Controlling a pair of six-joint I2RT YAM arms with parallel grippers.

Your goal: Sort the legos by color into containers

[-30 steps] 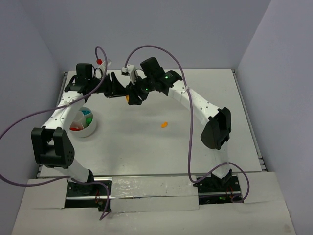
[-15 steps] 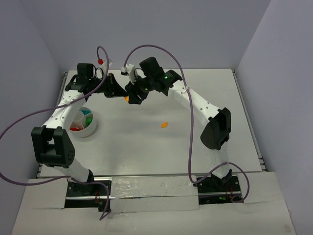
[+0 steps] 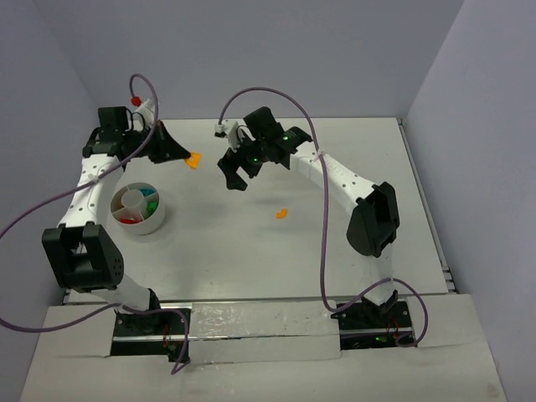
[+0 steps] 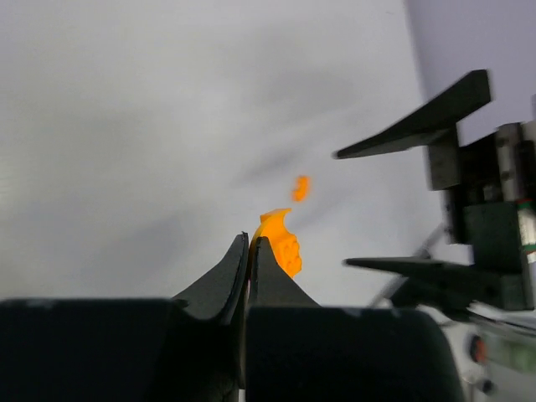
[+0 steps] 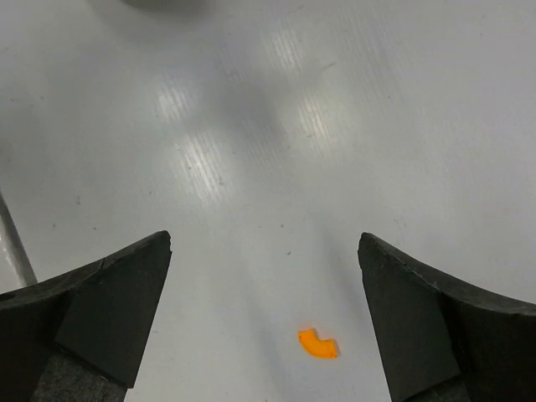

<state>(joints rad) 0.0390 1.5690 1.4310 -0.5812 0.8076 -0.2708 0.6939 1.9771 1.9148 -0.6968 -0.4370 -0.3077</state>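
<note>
My left gripper [image 4: 249,240] pinches an orange curved lego [image 4: 280,241] by its edge at the tips; it may slip before reaching the bowl [image 3: 159,219], to the left and below. My right gripper [image 5: 261,247], spread, hangs above a second orange lego [image 5: 317,342].

Overhead from behind, wrist views close, all sharing table [image 3: 251,251]

The small round white bowl [image 3: 156,224] holds red pieces [image 3: 128,220] and cyan pieces [image 3: 151,201] (in separate compartments). An orange brick [image 4: 280,239] hangs pinched in the left gripper [image 4: 249,244], beyond the bowl. A curved orange brick [image 3: 282,213] lies flat, well to the right of the bowl.
</note>
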